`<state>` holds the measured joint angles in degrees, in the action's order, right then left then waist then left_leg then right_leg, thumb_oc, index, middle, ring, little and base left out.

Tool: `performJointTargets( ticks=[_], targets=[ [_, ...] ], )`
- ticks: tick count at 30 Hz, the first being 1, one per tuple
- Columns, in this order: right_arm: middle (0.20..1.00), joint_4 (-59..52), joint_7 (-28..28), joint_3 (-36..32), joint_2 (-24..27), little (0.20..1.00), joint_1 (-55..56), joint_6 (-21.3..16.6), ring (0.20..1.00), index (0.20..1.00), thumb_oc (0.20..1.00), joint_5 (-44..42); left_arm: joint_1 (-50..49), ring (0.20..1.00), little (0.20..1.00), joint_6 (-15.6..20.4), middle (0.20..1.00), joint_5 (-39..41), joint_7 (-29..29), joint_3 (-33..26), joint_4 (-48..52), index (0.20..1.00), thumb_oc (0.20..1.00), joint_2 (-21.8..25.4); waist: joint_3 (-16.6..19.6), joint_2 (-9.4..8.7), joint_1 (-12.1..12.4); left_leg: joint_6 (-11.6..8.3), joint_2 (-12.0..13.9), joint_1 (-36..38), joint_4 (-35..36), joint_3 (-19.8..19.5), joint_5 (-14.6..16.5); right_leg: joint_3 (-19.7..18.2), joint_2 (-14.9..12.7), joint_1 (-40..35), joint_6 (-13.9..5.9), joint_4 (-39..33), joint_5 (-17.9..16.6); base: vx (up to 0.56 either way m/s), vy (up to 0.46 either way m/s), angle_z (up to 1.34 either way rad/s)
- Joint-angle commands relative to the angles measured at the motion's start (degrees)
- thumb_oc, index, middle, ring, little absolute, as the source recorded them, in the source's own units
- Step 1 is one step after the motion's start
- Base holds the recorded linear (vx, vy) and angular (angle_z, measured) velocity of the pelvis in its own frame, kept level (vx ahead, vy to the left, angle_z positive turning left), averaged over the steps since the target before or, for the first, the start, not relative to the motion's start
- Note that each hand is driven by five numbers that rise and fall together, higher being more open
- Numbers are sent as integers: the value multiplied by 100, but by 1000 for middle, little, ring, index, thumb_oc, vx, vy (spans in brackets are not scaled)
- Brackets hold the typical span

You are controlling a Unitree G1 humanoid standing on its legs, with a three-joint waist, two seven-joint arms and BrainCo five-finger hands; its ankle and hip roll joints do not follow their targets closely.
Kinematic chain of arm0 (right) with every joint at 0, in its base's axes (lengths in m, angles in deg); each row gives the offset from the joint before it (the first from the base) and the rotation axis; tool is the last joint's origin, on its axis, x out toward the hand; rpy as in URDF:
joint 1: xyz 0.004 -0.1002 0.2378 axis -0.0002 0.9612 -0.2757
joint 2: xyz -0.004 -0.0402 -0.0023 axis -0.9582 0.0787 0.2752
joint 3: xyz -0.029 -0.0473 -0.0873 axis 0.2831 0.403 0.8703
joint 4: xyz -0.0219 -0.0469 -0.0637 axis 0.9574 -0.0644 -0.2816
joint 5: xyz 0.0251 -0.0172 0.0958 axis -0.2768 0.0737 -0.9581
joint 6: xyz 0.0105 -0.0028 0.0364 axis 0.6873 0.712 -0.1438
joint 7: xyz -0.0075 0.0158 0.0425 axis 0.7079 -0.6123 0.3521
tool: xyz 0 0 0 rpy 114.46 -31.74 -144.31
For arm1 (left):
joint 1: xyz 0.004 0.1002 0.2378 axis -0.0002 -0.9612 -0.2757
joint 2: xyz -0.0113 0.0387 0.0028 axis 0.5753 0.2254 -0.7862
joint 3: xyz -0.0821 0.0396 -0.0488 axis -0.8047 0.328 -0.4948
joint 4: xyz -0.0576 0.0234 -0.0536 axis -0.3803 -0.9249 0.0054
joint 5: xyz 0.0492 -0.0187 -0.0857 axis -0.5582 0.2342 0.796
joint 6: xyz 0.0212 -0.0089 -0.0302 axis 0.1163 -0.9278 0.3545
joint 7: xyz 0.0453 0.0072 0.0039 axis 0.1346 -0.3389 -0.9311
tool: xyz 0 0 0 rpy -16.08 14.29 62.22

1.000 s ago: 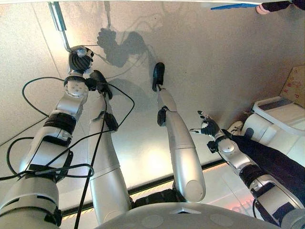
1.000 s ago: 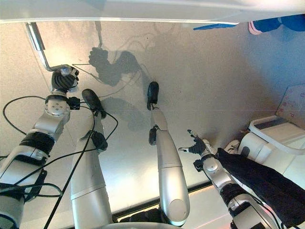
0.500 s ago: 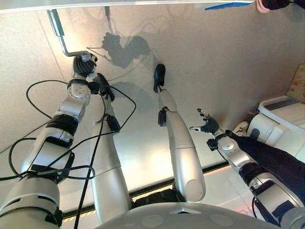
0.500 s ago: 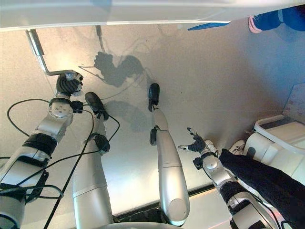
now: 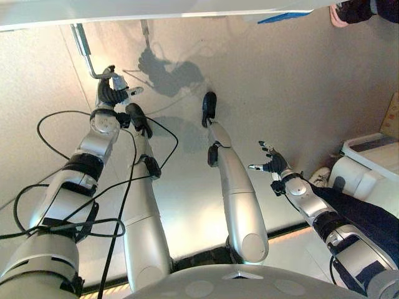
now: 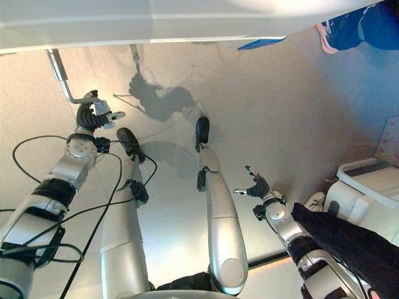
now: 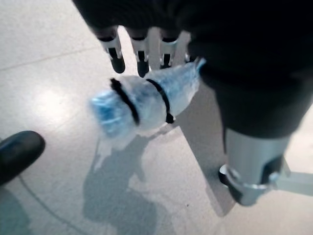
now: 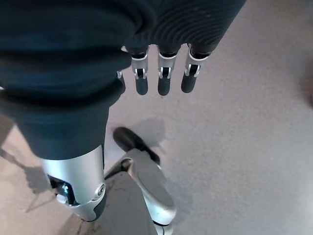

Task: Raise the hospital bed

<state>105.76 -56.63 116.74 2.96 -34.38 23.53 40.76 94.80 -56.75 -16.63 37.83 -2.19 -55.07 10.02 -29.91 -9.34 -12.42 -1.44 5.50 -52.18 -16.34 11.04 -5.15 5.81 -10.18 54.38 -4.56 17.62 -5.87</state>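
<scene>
Silver arms, dark ribbed wrist covers

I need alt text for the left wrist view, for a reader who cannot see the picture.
The robot's left hand is opening to let go of the plastic-wrapped handle of the bed's metal crank, above the pale floor. Two black ties circle the wrapping.

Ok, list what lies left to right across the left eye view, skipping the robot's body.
Bed crank → left robot hand at its wrapped handle → right robot hand → white machine at the right edge.
</scene>
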Motion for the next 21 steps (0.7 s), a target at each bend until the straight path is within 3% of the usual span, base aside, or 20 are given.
performJointTargets(
  ticks=[1,7,8,10,13,15,16,20,21],
  targets=[
    [1000,137,-1,12,192,1000,310,131,1000,1000,1000,52,-195,1000,1000,183,1000,-263,203,-231,185,1000,1000,-231,12,15,194,-214,-95,172,-346,-180,294,225,72,-279,-390,8,77,-35,-45,-4],
    [1000,458,-19,-158,71,1000,440,252,1000,1000,1000,157,-1110,1000,1000,208,1000,-78,464,-447,67,1000,1000,-662,12,181,312,-252,-98,1088,-166,-115,278,313,88,-1174,-376,-66,162,-17,-32,-2],
    [1000,688,-41,-250,39,1000,396,298,1000,1000,1000,220,-1463,1000,1000,205,1000,-66,596,-490,9,1000,1000,-840,12,277,378,-216,-126,1403,-51,-77,127,363,75,-1491,-326,-134,80,-28,-11,-6],
    [1000,688,-41,-249,39,1000,397,298,1000,1000,1000,220,-1465,1000,1000,205,1000,-67,596,-490,9,1000,1000,-840,12,277,377,-216,-128,1409,-43,-77,123,363,74,-1495,-327,-138,79,7,-1,-1],
    [1000,1048,-125,-527,27,1000,550,383,1000,1000,1000,336,-2384,1000,1000,134,1000,-231,892,-698,-334,1000,1000,-1148,12,463,556,-230,-127,2550,164,-71,206,433,114,-2615,-354,-224,229,106,-8,9],
    [1000,1048,-125,-527,27,1000,552,383,1000,1000,1000,336,-2386,1000,1000,135,1000,-231,892,-697,-334,1000,1000,-1149,12,462,556,-230,-128,2554,168,-70,205,433,114,-2619,-354,-226,229,72,0,10],
    [1000,1366,-136,-700,-43,1000,597,418,1000,1000,1000,366,-2721,1000,1000,88,1000,-254,1040,-901,-842,1000,1000,-1330,12,572,650,-262,-130,3216,370,-57,216,479,169,-3293,-373,-338,297,132,0,22],
    [1000,1483,-160,-792,-81,1000,719,428,1000,1000,1000,403,-3014,1000,1000,96,1000,-318,1130,-915,-828,1000,1000,-1443,151,656,695,-274,-134,3511,511,-76,204,507,180,-3562,-388,-440,331,92,-3,6],
    [1000,1755,-179,-883,-189,1000,783,454,1000,1000,1000,363,-3112,1000,1000,29,1000,-634,1204,-973,-1418,1000,1000,-1575,327,726,730,-296,-111,3793,638,-104,200,508,192,-3833,-408,-534,364,142,-4,9]
  ],
)
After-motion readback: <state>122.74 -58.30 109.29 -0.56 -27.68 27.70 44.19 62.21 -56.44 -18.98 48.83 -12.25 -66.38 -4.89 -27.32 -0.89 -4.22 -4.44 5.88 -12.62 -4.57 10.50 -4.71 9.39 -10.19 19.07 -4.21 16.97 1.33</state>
